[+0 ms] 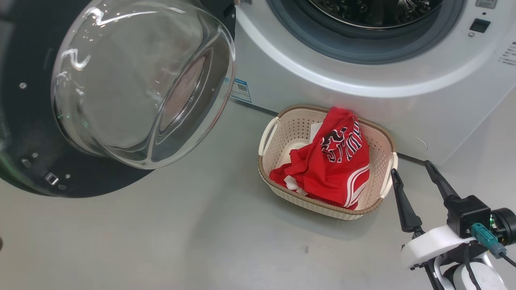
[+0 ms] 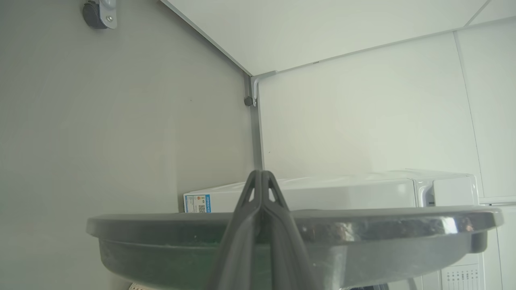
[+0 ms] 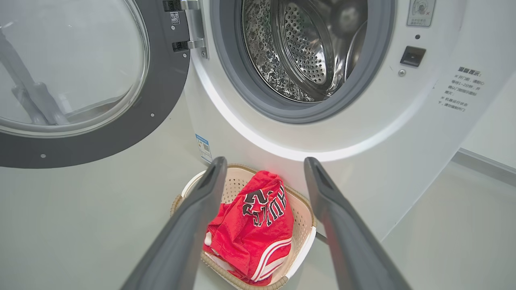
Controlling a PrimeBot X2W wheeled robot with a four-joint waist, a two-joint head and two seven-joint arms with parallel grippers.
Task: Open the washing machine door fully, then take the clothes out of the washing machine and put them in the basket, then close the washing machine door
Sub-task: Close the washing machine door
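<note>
Red clothes (image 1: 330, 165) with crumpled, illegible lettering lie in the basket (image 1: 290, 131); left claw (image 2: 261, 174) together, right claw (image 1: 410, 167) apart.

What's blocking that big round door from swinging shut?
Nothing visible. The washing machine door faces a bare drum opening; the clothes lie in the basket on the floor below, and the right gripper hangs beside it.

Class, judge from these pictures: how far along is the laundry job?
Done: door open wide, clothes in the basket, drum looks empty. In hand: shut left gripper at the door's rim, perhaps ready to push; right gripper open, empty. Left: closing the door.
</note>
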